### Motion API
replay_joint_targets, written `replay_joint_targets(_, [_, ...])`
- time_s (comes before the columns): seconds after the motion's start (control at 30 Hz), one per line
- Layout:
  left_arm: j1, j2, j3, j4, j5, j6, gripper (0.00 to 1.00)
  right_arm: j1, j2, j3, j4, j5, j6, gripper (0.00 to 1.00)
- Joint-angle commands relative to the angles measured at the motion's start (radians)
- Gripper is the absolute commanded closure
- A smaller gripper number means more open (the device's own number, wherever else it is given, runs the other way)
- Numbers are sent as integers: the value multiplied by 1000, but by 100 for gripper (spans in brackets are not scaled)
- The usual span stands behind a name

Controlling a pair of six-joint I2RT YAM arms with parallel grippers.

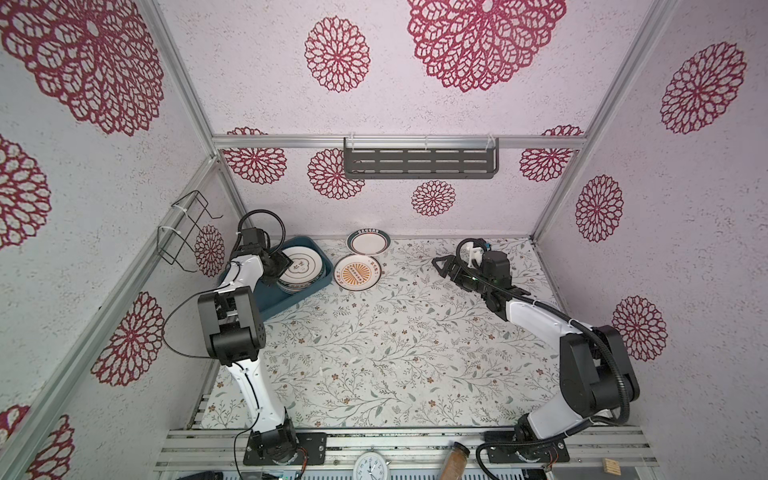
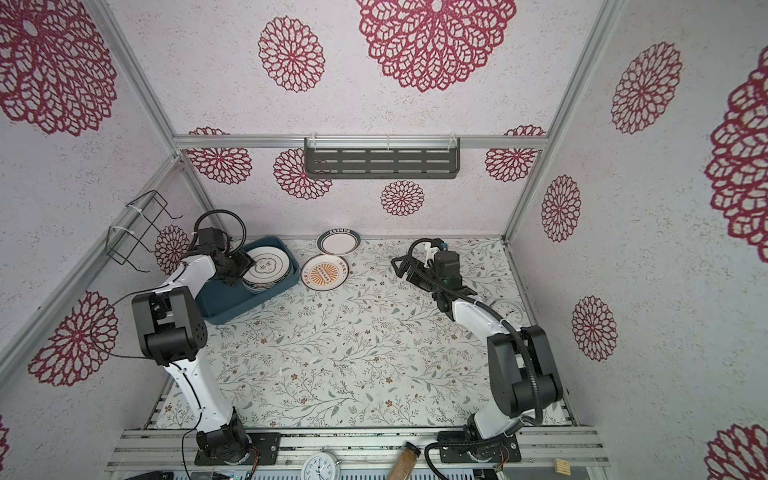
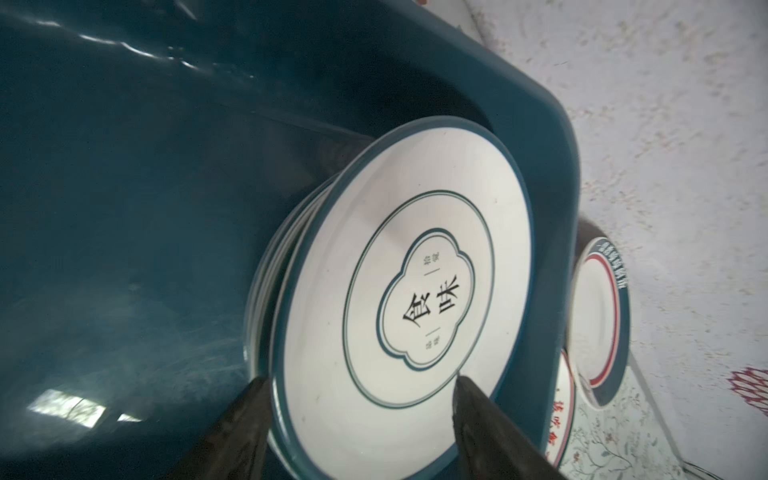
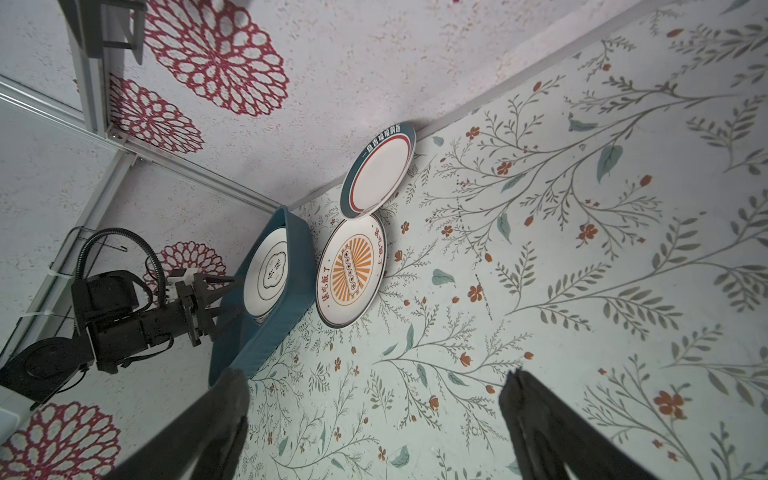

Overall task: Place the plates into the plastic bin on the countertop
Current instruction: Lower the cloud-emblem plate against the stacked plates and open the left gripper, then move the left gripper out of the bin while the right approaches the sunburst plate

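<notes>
A shallow plastic bin (image 1: 286, 305) of glossy dark teal, rectangular with rounded corners, is seen at the back left corner of the countertop (image 1: 395, 353). A stack of plates (image 3: 270, 299) lies in the end of the bin nearer the back edge. The top plate (image 1: 300, 266) is smooth, round and white, edged in teal, with a thin ring and a lobed emblem of black characters. The left gripper (image 3: 361, 384) is held low over this plate's rim, its jaws spread apart and clamped on nothing (one is seen outside the rim, one over the plate's face). Fine scratches are seen on the bin's floor.

Two more plates are found on the countertop at its back edge, just beside the bin. One is a sunburst plate (image 1: 357, 272) with orange rays and red lettering. The other is a teal-rimmed plate (image 1: 368, 242) with a red inner ring, set at the foot of the back wall, its rim overlapping the sunburst plate's. The right gripper (image 1: 441, 268) is held above the countertop, well apart from both plates, jaws wide and empty.

A white clock (image 2: 509, 309) is partly hidden behind the right arm near the right edge. The countertop is flat and white, printed with grey-green vines and small brown flowers. The walls (image 1: 386, 112) are pale, rough-textured and patterned with red rosettes. A grey slotted shelf (image 1: 419, 160) is hung on the back wall and a black wire rack (image 1: 187, 232) on the left one.
</notes>
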Motion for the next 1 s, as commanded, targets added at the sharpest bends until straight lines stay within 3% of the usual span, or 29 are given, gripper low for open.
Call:
replay_joint_targets(0.0, [-1, -21, 11, -89, -69, 37, 26, -5, 47, 72, 66, -40, 23, 2])
replay_joint_targets(0.23, [-5, -148, -41, -87, -28, 93, 20, 21, 182, 132, 144, -94, 83, 5])
replay_joint_targets(0.47, [-51, -369, -130, -55, 36, 166, 2, 81, 319, 196, 223, -121, 129, 6])
replay_joint_targets(0.63, [-106, -552, -261, 46, 137, 194, 3, 110, 437, 284, 274, -139, 167, 7])
replay_joint_targets(0.77, [-168, -661, -338, 95, 153, 221, 3, 130, 536, 369, 291, -148, 200, 8])
replay_joint_targets(0.97, [-212, -725, -430, 155, 184, 238, 3, 178, 663, 488, 312, -142, 239, 11])
